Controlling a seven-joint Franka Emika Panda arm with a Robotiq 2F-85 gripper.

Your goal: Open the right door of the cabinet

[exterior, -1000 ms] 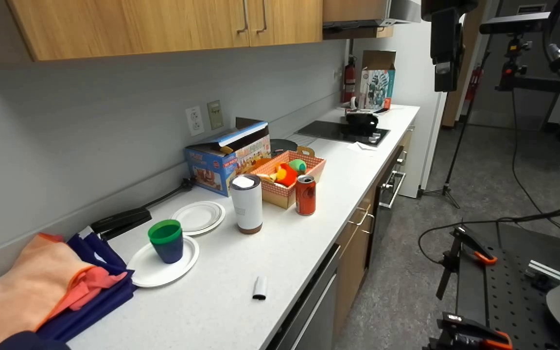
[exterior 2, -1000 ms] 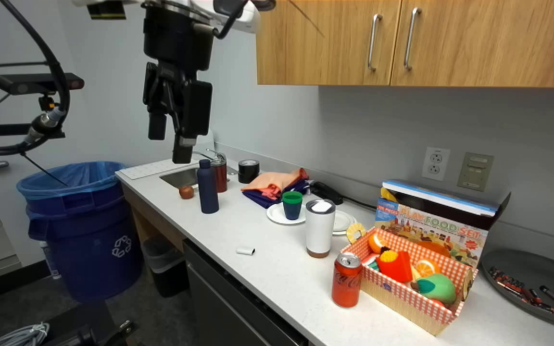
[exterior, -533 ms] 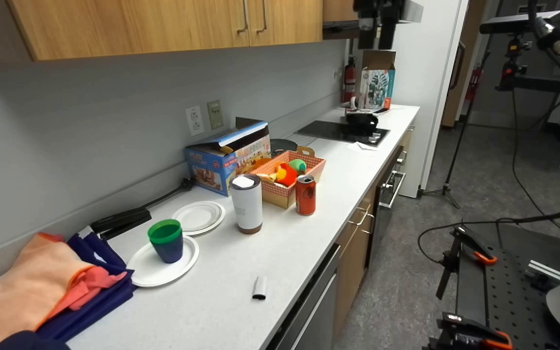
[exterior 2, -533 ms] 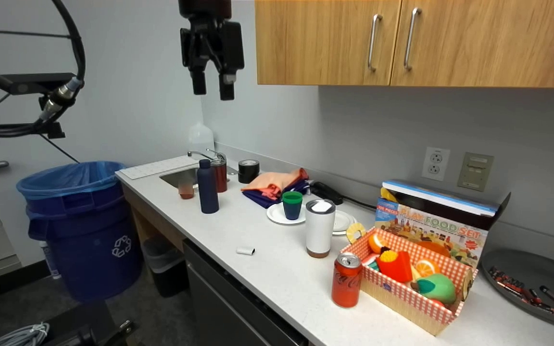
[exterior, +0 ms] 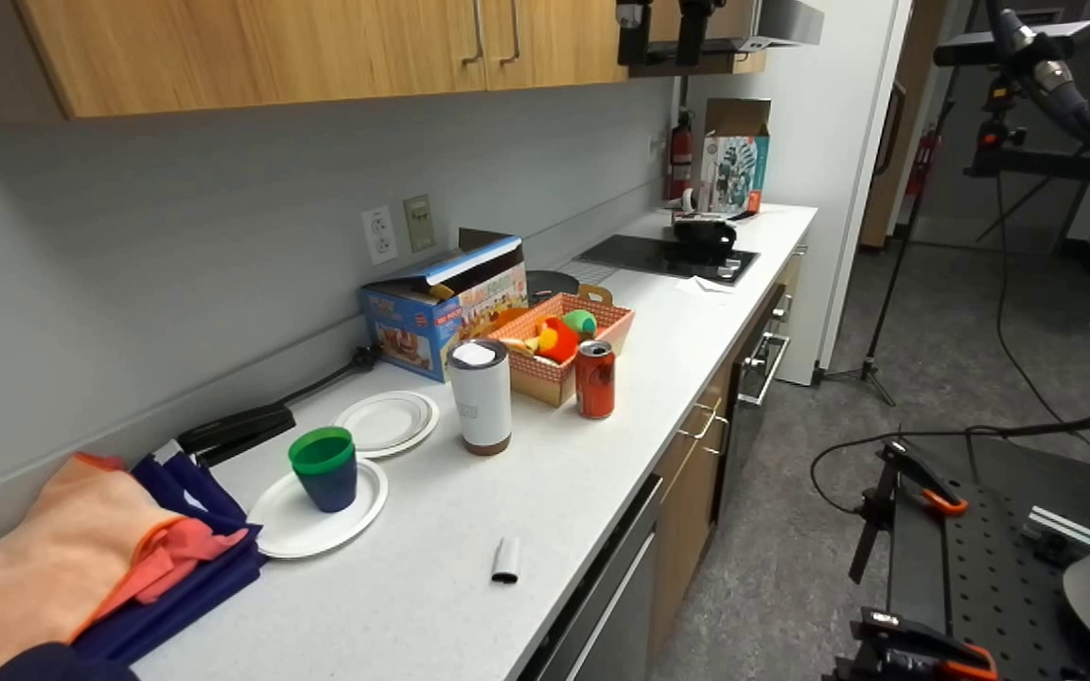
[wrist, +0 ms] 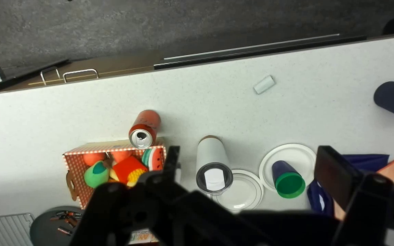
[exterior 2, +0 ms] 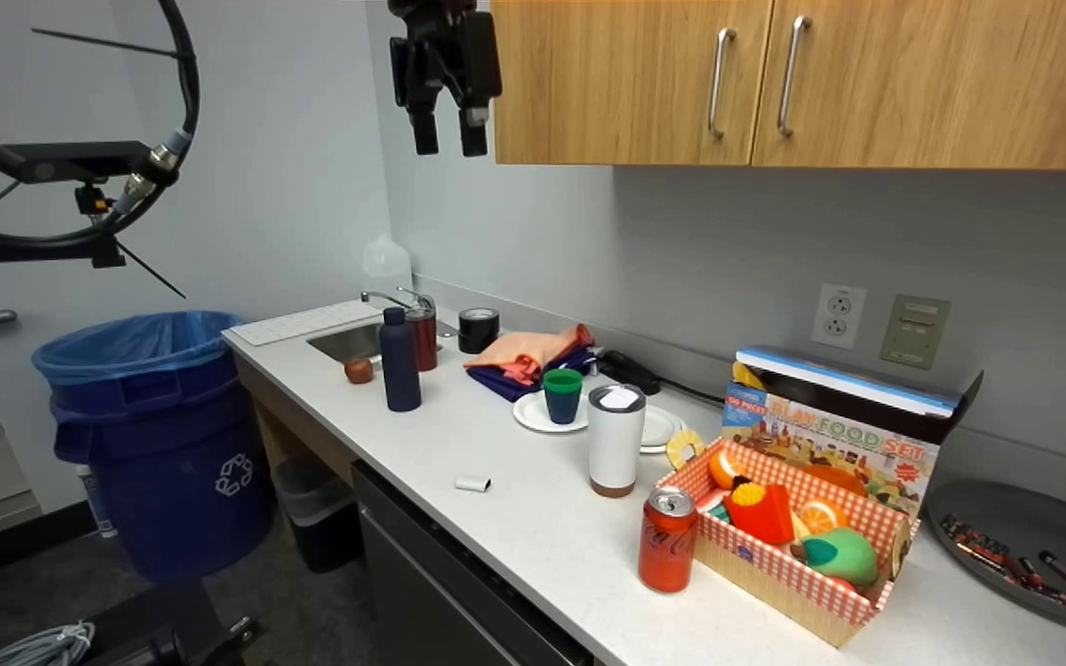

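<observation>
Above the long white countertop [exterior 2: 533, 527], the wall-hung wood cabinet [exterior: 290, 52] has both doors flush and closed, as they were a second ago. The right door [exterior 2: 949, 83], the one wanted, is the panel to the right in both exterior views, with the matching left door [exterior 2: 607, 88] alongside. What has changed is the Robotiq gripper [exterior 2: 449, 137]: it has risen and come in toward the cabinet, and in both exterior views it now just overlaps an end of it, pointing down. Depth reads poorly here, so how far out from the doors it hangs I cannot say; the wrist view looks down on the countertop with no cabinet in it. The right door's silver bar handle [exterior 2: 788, 74] is untouched, near the left door's similar handle [exterior 2: 716, 83]. The fingers [wrist: 333, 176] are spread wide with nothing gripped, which should suit taking hold of a bar. I read this as the reach, the pull itself not begun; the next move probably calls for lining up with the right-hand bar, perhaps tilting toward the door. With two like handles so near each other, catching the wrong one is the likeliest slip.
</observation>
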